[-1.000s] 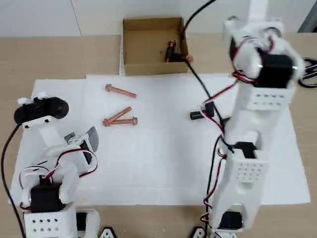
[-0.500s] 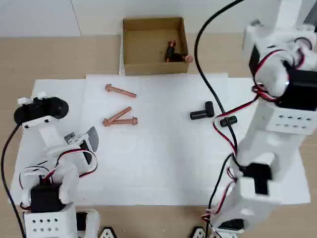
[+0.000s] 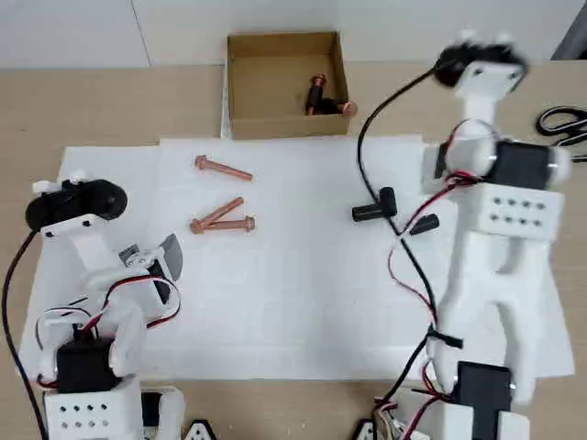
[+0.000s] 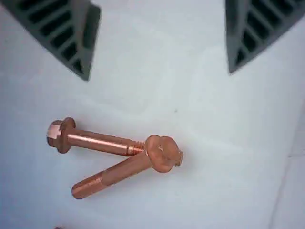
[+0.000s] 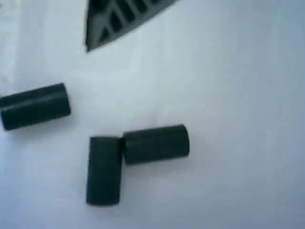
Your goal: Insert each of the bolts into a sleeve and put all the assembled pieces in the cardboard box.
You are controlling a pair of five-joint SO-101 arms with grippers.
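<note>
Since a second ago the right arm (image 3: pixel 500 197) has moved over the right side of the table, while the left arm (image 3: pixel 92 302) has kept its place. Three copper flanged bolts lie loose on the left half of the white foam sheet (image 3: pixel 303 293). One (image 3: pixel 223 169) lies alone nearer the box. The other two, (image 4: pixel 95 140) and (image 4: pixel 124 167), meet in a narrow V, the head of one touching the threaded end of the other. Three short black cylindrical sleeves lie on the right half. Two of them, (image 5: pixel 155 143) and (image 5: pixel 104 170), touch in an L, and the third (image 5: pixel 33 106) lies apart just beside them. None of these bolts sits in a sleeve. Inside the box, against its right wall, rest what look like two assembled pieces (image 3: pixel 321 99), copper with black around the shaft, though their outlines run together. The left gripper (image 4: pixel 157 43) hangs released just above the sheet, near the crossed pair, holding nothing. The right gripper (image 5: pixel 125 19) hangs over the sleeves, and whether it is released or clenched cannot be told. Black-handled scissors (image 3: pixel 561 121) lie on the wooden table (image 3: pixel 110 101) at its right edge.
</note>
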